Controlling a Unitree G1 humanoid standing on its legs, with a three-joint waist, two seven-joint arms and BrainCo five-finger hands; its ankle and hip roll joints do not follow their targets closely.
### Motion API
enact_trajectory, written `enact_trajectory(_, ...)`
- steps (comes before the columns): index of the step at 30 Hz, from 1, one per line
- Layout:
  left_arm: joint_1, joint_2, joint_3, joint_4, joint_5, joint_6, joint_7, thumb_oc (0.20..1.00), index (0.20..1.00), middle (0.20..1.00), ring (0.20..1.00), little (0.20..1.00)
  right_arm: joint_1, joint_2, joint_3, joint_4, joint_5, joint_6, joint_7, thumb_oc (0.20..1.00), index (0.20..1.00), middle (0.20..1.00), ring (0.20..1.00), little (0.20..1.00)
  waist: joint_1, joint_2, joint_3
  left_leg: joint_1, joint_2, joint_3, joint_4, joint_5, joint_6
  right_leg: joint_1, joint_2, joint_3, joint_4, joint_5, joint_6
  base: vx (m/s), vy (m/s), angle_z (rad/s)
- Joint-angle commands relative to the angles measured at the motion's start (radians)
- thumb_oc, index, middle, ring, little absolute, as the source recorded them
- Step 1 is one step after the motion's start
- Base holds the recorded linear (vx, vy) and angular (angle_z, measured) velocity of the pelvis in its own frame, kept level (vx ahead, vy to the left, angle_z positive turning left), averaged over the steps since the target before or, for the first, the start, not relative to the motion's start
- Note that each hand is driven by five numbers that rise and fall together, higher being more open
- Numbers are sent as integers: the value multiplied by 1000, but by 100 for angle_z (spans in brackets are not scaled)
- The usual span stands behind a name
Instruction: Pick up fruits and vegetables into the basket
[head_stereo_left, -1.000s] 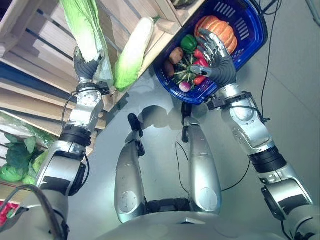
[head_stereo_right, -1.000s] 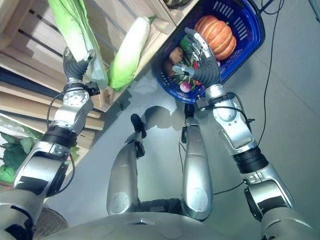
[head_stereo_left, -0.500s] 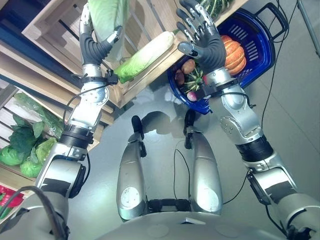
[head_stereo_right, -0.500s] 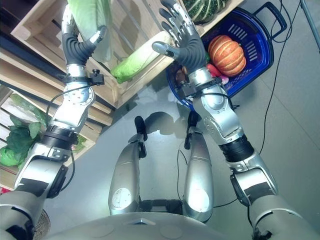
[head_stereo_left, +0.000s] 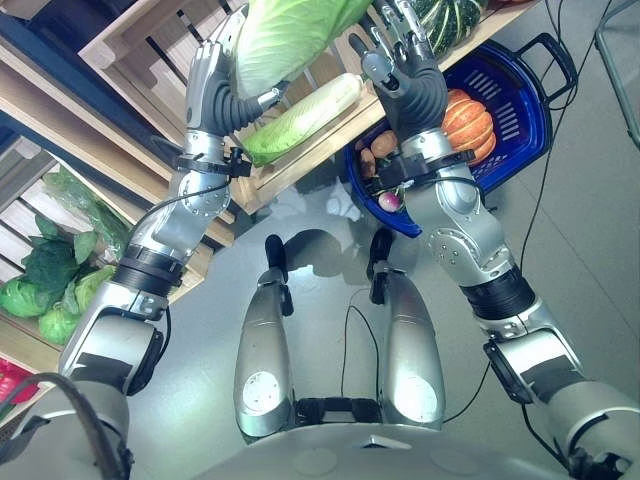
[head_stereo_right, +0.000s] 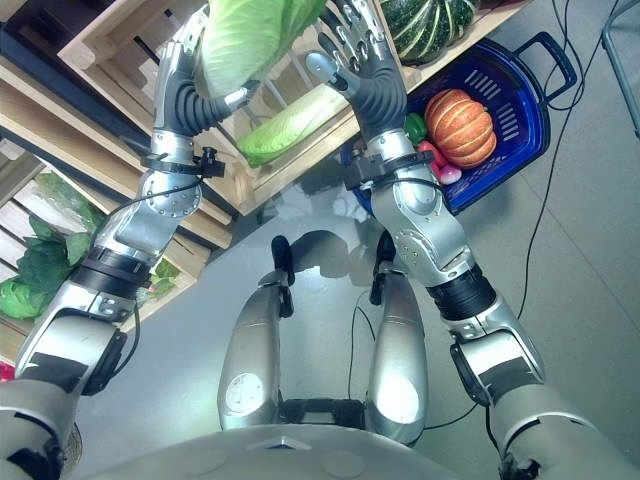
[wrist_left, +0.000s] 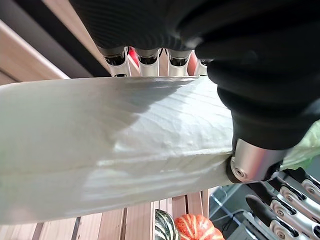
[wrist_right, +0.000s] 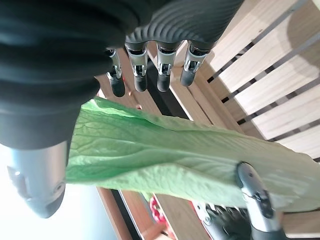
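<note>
Left hand (head_stereo_left: 222, 80) is clamped round the pale stalk end of a napa cabbage (head_stereo_left: 285, 35), fingers behind it and thumb across the front, the green leafy end pointing up toward 1 o'clock. Right hand (head_stereo_left: 405, 65) is raised just beside it at 3 o'clock, fingers spread and straight, grasping nothing (in its own wrist view the leafy end lies right across its palm side, contact unclear). The blue basket (head_stereo_left: 525, 120) sits on the floor down at about 4 o'clock from the cabbage, already carrying an orange pumpkin (head_stereo_left: 470, 110) and smaller produce. So the cabbage's long axis runs lower-left to upper-right, and the basket lies beyond the right hand, which is the nearer one. A second cabbage (head_stereo_left: 300, 118) rests on the wooden shelf (head_stereo_left: 150, 50).
</note>
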Motion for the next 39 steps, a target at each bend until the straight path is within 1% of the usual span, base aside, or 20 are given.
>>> enact_trajectory(1, -63, 65, -16, -158, 75, -69, 85, 200, 200, 200, 200, 200, -24, 50, -34, -100, 28, -77, -32, 1000, 1000, 1000, 1000, 1000, -6, -48, -35, 1, -42, 51, 63, -67, 46, 82, -20, -12, -43, -13, 64, 0, 0, 0)
enact_trajectory(4, -59, 57, -28, -170, 113, -59, 105, 200, 200, 200, 200, 200, -16, 52, -31, -88, 44, -83, -42, 1000, 1000, 1000, 1000, 1000, -8, -50, -35, 4, -41, 53, 62, -67, 46, 85, -22, -11, -48, -11, 66, 0, 0, 0)
enact_trajectory(5, -56, 54, -31, -172, 123, -57, 106, 200, 200, 200, 200, 200, -13, 54, -31, -86, 49, -84, -38, 1000, 1000, 1000, 1000, 1000, -7, -50, -35, 8, -41, 52, 67, -77, 45, 90, -22, -10, -44, -20, 68, 0, 0, 0)
enact_trajectory(6, -57, 51, -34, -178, 141, -52, 108, 200, 200, 200, 200, 200, -12, 56, -30, -84, 54, -84, -28, 1000, 1000, 1000, 1000, 1000, -8, -51, -35, 7, -42, 53, 59, -67, 46, 90, -22, -11, -52, -10, 67, 0, 0, 0)
enact_trajectory(7, -56, 50, -39, -183, 150, -44, 108, 200, 200, 200, 200, 200, -9, 56, -26, -83, 55, -86, -23, 1000, 1000, 1000, 1000, 1000, -8, -51, -35, 11, -41, 53, 64, -77, 44, 93, -22, -11, -47, -19, 69, 0, 0, 0)
enact_trajectory(9, -59, 52, -46, -185, 144, -38, 107, 200, 200, 200, 200, 200, -12, 55, -21, -84, 58, -86, -11, 1000, 1000, 1000, 1000, 1000, -8, -52, -35, 8, -41, 53, 61, -69, 45, 92, -23, -11, -52, -11, 69, -15, -2, 0)
enact_trajectory(12, -59, 42, -58, -188, 149, -21, 108, 200, 200, 200, 200, 200, -19, 58, -7, -91, 71, -66, 16, 1000, 1000, 1000, 1000, 1000, -7, -54, -35, 13, -43, 51, 57, -67, 44, 96, -22, -11, -58, -8, 71, 0, 0, 0)
enact_trajectory(15, -70, 37, -76, -189, 217, 14, 114, 200, 200, 200, 200, 200, -31, 64, 14, -83, 84, -32, 14, 1000, 1000, 1000, 1000, 1000, -5, -55, -35, 15, -43, 50, 56, -66, 42, 100, -23, -13, -60, -7, 72, 0, 0, 0)
enact_trajectory(17, -79, 42, -89, -184, 225, 36, 107, 200, 200, 200, 200, 200, -37, 61, 22, -70, 91, -22, 11, 1000, 1000, 1000, 1000, 1000, -4, -55, -35, 21, -41, 50, 57, -72, 41, 106, -24, -15, -58, -15, 73, 0, 0, 0)
enact_trajectory(18, -90, 46, -105, -181, 288, 56, 125, 200, 200, 200, 200, 200, -43, 60, 32, -56, 90, -6, -11, 1000, 1000, 1000, 1000, 1000, -3, -55, -35, 25, -41, 50, 54, -71, 40, 110, -25, -17, -59, -15, 75, 0, 0, 0)
enact_trajectory(20, -101, 53, -120, -180, 316, 72, 131, 200, 200, 200, 200, 200, -47, 59, 35, -48, 95, 4, -21, 1000, 1000, 1000, 1000, 1000, -4, -56, -35, 26, -42, 50, 47, -64, 41, 112, -26, -18, -67, -7, 75, -33, 0, 1)
enact_trajectory(21, -108, 59, -133, -185, 378, 97, 136, 200, 200, 200, 200, 200, -48, 53, 42, -41, 101, 14, -39, 1000, 1000, 1000, 1000, 1000, -4, -56, -35, 27, -42, 51, 45, -63, 40, 115, -27, -21, -71, -6, 76, 0, 0, 0)
enact_trajectory(22, -110, 59, -135, -186, 396, 106, 134, 200, 200, 200, 200, 200, -48, 53, 42, -38, 103, 16, -41, 1000, 1000, 1000, 1000, 1000, -4, -56, -35, 28, -42, 51, 42, -62, 40, 115, -28, -21, -73, -5, 76, -32, 8, 2)
enact_trajectory(24, -134, 77, -174, -190, 502, 184, 112, 200, 200, 200, 200, 200, -46, 51, 52, -16, 123, 36, -51, 1000, 1000, 1000, 1000, 1000, -7, -54, -35, 29, -42, 53, 38, -59, 39, 117, -29, -24, -77, -2, 78, 0, 0, 0)
enact_trajectory(26, -152, 91, -206, -188, 517, 223, 100, 200, 200, 200, 200, 200, -49, 52, 58, -7, 125, 49, -58, 1000, 1000, 1000, 1000, 1000, -11, -53, -35, 31, -43, 53, 36, -58, 38, 119, -30, -22, -80, 0, 79, 0, 0, 0)
enact_trajectory(27, -161, 98, -225, -185, 555, 259, 78, 200, 200, 200, 200, 200, -51, 48, 68, 2, 130, 52, -63, 1000, 1000, 1000, 1000, 1000, -10, -52, -35, 34, -43, 54, 32, -58, 39, 122, -31, -25, -85, 0, 80, 0, 0, 0)
enact_trajectory(29, -174, 108, -268, -175, 586, 298, 55, 200, 200, 200, 200, 200, -53, 47, 79, 12, 123, 57, -45, 1000, 1000, 1000, 1000, 1000, -11, -50, -35, 38, -43, 54, 27, -57, 39, 126, -34, -25, -92, 3, 83, 0, 0, 0)
enact_trajectory(33, -183, 115, -318, -170, 677, 335, 9, 200, 200, 200, 200, 200, -59, 39, 97, 7, 101, 72, -17, 1000, 1000, 1000, 1000, 1000, -11, -50, -35, 38, -45, 55, 25, -58, 39, 129, -37, -27, -100, 7, 85, 0, 0, 0)
enact_trajectory(37, -203, 121, -378, -158, 739, 388, -85, 200, 200, 200, 200, 200, -74, 29, 116, 9, 79, 82, -9, 1000, 1000, 1000, 1000, 1000, -11, -47, -35, 45, -46, 57, 18, -57, 39, 138, -41, -30, -111, 11, 89, 0, 0, 0)
enact_trajectory(39, -209, 123, -407, -154, 732, 384, -110, 200, 200, 200, 200, 200, -80, 24, 121, 10, 89, 69, -11, 1000, 1000, 1000, 1000, 1000, -10, -44, -35, 46, -47, 57, 13, -56, 40, 139, -44, -33, -116, 14, 92, 0, 0, 0)
